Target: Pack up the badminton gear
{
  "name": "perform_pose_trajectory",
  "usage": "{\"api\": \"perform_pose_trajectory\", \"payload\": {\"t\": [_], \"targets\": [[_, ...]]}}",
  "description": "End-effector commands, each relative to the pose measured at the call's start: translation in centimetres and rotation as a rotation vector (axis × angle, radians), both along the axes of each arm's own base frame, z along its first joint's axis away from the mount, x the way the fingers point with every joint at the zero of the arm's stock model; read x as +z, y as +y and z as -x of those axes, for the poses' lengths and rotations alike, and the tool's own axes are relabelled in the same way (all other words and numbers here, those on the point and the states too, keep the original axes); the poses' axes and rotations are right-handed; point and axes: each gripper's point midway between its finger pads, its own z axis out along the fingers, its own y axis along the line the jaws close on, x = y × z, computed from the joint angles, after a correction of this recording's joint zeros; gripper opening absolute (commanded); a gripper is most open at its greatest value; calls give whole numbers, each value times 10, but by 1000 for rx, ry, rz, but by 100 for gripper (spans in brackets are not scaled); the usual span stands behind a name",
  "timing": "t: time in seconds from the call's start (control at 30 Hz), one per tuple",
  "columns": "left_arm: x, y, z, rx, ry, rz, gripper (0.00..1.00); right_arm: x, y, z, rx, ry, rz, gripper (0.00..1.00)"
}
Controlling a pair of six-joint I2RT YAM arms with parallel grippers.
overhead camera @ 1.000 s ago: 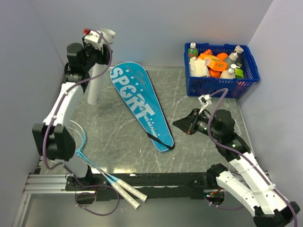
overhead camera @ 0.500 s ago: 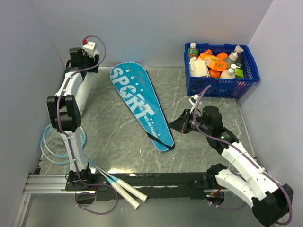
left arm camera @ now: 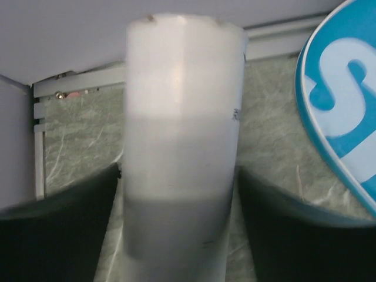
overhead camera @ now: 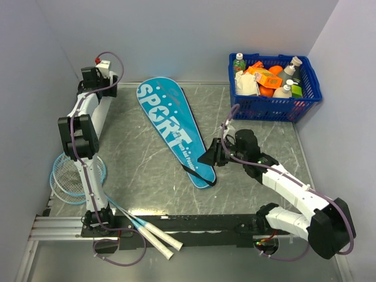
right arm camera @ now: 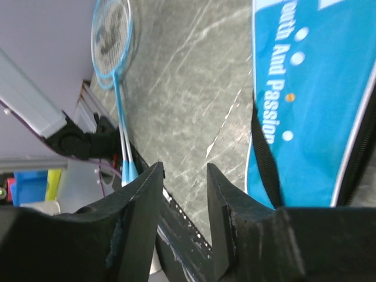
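My right claw (overhead camera: 204,158), fingers parted and empty, sits just beside the narrow near end of the bag (overhead camera: 170,126) — long axis running away far-left — while my left claw (overhead camera: 91,82) is open around a white tube (left arm camera: 182,147).

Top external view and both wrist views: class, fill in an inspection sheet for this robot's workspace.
Surface: grey veined tabletop.
Job's things: teal SPORT bag lying flat; two rackets at left; white tube far left; shuttlecock not seen.
Clutter: blue basket of groceries, far right.
Grippers: left gripper, fingers flanking the tube, contact unclear; right gripper open, empty, near bag.
Cables: purple cables along both arms.
Surroundings: plain walls; metal rail at near edge.
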Motion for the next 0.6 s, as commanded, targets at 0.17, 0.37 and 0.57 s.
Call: {"api": "perform_pose_trajectory", "payload": {"t": [0.17,0.37,0.57], "targets": [[69,-1,-9,25,-190,11,96,29,31,3,107,-103,-31,46],[113,-4,1,55,-281,48,97,35,45,13,192,-155,32,46],[205,-16,41,127,-444,257,96,36,86,30,399,-200,111,50]]}}
